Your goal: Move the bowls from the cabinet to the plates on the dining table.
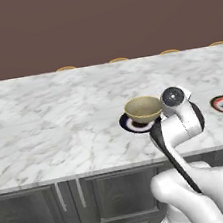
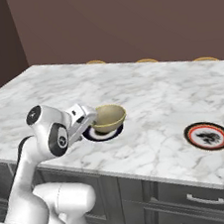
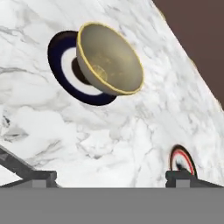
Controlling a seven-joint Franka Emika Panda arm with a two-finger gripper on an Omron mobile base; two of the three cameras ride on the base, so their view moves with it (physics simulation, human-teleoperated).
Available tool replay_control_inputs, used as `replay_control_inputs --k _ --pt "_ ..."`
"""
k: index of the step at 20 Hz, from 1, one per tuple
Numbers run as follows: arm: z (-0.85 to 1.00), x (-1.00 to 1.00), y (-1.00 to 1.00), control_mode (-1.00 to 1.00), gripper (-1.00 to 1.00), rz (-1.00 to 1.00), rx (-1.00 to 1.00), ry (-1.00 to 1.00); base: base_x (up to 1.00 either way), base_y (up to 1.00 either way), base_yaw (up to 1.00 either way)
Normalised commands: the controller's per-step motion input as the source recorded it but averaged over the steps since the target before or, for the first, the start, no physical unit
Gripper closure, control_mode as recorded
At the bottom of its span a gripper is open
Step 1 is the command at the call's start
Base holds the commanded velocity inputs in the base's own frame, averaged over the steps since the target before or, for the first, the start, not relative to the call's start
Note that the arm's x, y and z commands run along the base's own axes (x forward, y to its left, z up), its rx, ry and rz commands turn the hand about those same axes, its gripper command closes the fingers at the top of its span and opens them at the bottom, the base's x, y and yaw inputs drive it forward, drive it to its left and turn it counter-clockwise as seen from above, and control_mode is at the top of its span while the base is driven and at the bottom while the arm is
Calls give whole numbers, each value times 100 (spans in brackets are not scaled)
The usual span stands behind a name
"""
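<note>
The claw (image 2: 91, 118) stands wide and holds nothing, just short of the olive-yellow bowl (image 2: 108, 117), which sits on the navy-rimmed plate (image 2: 92, 135) right ahead of it, near the counter's (image 2: 146, 92) front edge. Off to the claw's right, well apart from the bowl, the red-orange-rimmed plate (image 2: 207, 136) lies bare, also close to that front edge. Beyond the bowl the marble runs open to the far edge, where tan seat tops (image 1: 118, 59) show.

Glossy white arm (image 1: 195, 187), dark joint caps, black trim along link.
</note>
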Motion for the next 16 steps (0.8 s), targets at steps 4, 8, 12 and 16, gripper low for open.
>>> replay_control_inputs --k 4,8,12,16 --pt "7 -72 -1 -100 -100 -13 45 -13 0 0 0" --pt "27 -64 0 -100 -100 -17 44 -14 0 0 0" --pt "53 -27 0 -100 -100 -30 40 -11 0 0 0" --pt "41 -7 0 -100 -100 -32 38 -5 0 0 0"
